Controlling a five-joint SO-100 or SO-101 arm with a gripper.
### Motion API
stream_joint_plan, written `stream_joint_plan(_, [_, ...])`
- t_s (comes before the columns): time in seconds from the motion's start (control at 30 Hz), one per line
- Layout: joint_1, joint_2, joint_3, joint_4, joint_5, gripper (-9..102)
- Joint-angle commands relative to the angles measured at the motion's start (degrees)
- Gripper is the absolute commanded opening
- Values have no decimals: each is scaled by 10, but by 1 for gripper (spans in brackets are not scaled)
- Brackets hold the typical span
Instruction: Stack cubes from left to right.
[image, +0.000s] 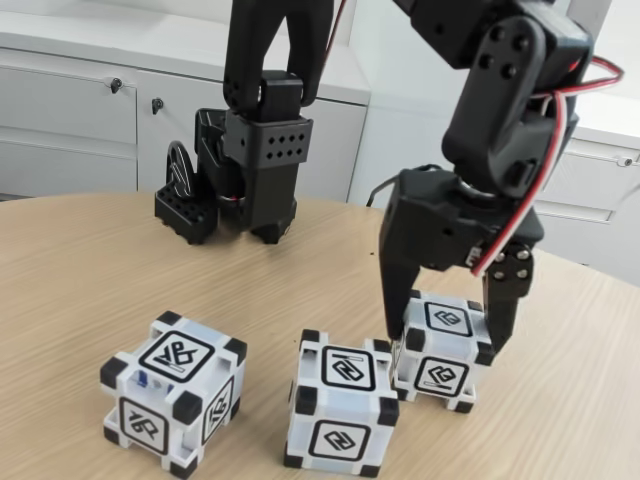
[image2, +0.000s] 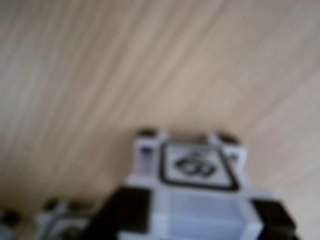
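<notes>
Wooden desk (image: 90, 270) carries three cubes, none stacked: left (image: 175, 392), centre (image: 342, 405), right (image: 445, 350). Pincer (image: 450, 345) straddles the right cube, jaws at its sides; all stacking remains.

At 9 o'clock of your claw (image: 448, 335), the middle cube (image: 340, 415) stands just beside the right cube (image: 445, 350); toward 3 o'clock the counter (image: 590, 400) is free.

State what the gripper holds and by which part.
The gripper straddles the right cube, jaws against its left and right sides; the cube sits on the table. A firm hold cannot be told.
</notes>
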Motion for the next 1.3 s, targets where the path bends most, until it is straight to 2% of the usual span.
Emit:
stream_joint_plan(0.0, [-4, 3, -13, -2, 9, 22])
stream_joint_plan(0.27, [-4, 36, -15, 3, 56, 22])
stream_joint_plan(0.57, [25, 214, -76, 8, 141, 22])
stream_joint_plan(0.7, [113, 276, -78, 9, 167, 22])
stream_joint_plan(1.0, [327, 308, -69, 9, 133, 21])
stream_joint_plan(1.27, [436, 287, -58, 8, 120, 21])
